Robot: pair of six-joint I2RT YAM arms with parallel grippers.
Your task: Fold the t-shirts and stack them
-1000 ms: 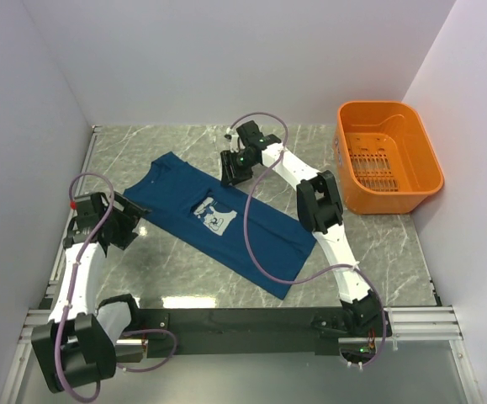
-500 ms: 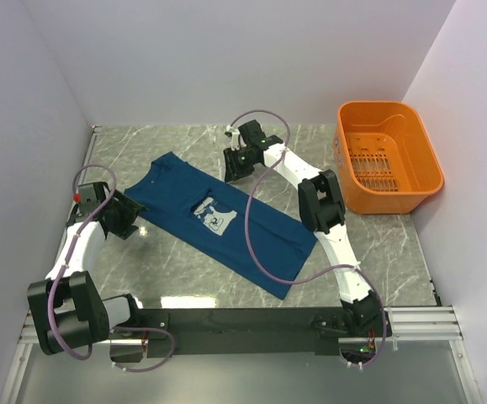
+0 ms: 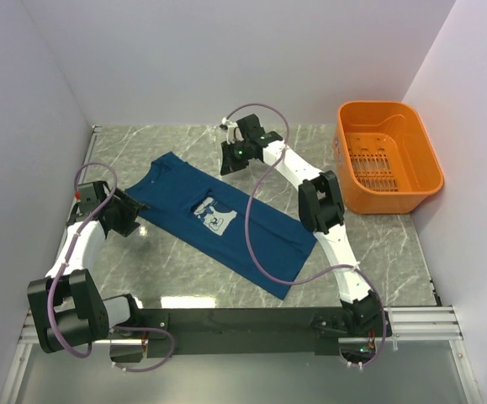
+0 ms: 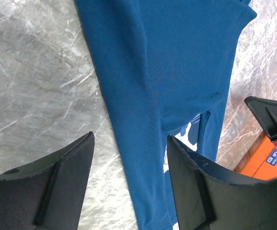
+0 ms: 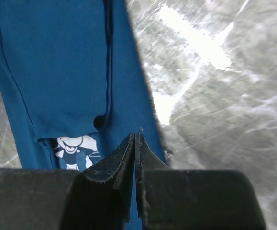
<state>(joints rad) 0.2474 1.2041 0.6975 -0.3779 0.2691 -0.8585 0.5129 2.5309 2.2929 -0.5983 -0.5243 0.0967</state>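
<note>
A grey marbled table is enclosed by plain pale walls — a bright glare is reflected on the stone just beyond the right gripper. The t-shirt is laid flat, spread from in front of the left gripper to under the right one. The left jaws are held wide, with the shirt's edge seen between them. The right fingers are pressed together at its opposite edge — whether cloth is pinched cannot be told. An orange basket is set well apart, to the right of the right gripper.
</note>
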